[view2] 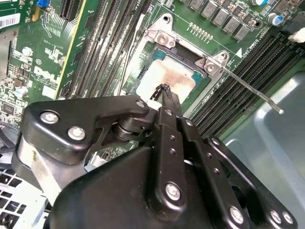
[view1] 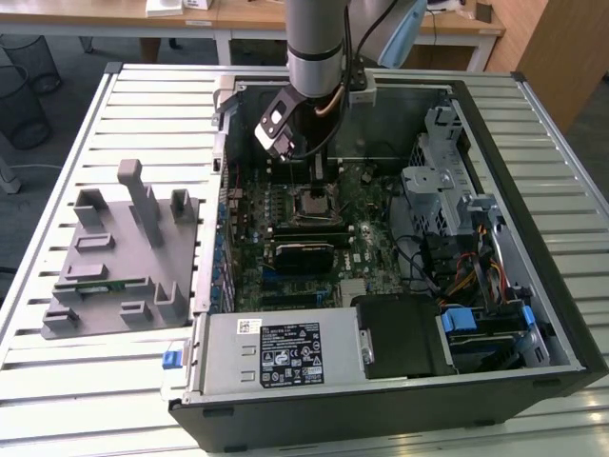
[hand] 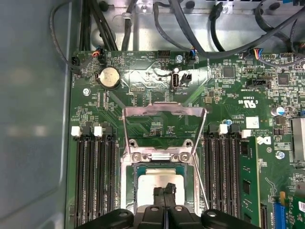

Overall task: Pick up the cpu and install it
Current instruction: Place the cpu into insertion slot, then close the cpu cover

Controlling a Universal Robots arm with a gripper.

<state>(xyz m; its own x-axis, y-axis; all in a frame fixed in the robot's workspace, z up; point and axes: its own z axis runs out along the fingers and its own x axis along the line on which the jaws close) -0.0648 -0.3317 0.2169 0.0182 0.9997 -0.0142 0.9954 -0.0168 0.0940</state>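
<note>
The cpu [view2: 167,75] lies flat in the motherboard socket [hand: 129,162], silver top up with a thin green rim; it also shows in the first wrist view [hand: 155,177]. My gripper [view2: 162,90] hangs right over it, fingers pressed together with nothing between them, the tips at or just above the cpu's top; I cannot tell whether they touch. In the first wrist view the gripper [hand: 164,191] covers the cpu's near edge. In the exterior view the gripper [view1: 319,174] reaches down into the open computer case above the socket [view1: 312,204].
The socket's metal load plate [hand: 164,112] stands swung open and its lever [view2: 252,90] sticks out to one side. Memory slots [hand: 95,176] flank the socket. Cables [hand: 200,28] run along the case wall. A grey fixture [view1: 124,257] sits at the exterior view's left of the case.
</note>
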